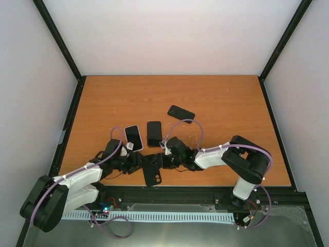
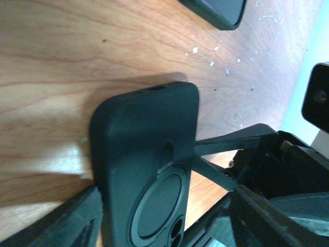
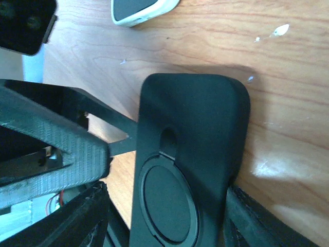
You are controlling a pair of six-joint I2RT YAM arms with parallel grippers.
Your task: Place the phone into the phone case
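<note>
Bench (image 1: 231, 103): carries every loose item. Both end effectors meet low over its near edge.
Right end effector (image 1: 167, 157): grasping the phone case (image 1: 152, 176) across its width. Probably this steadies the case for loading.
Left end effector (image 1: 138, 161): its fingers straddle the same case from the opposite side. I cannot tell whether they are clenched or loose.
Phone case: raised off the wood between the two end effectors, ringed back toward both wrist cameras. Its hollow is hidden, but I judge it empty.
White-rimmed phone (image 1: 133, 137): flat on the wood just beyond the left end effector.
Black phone (image 1: 154, 134): just beside it, beyond the right end effector. Which one is meant is unclear.
Dark slab (image 1: 181, 113): farther off, past the right end effector.
</note>
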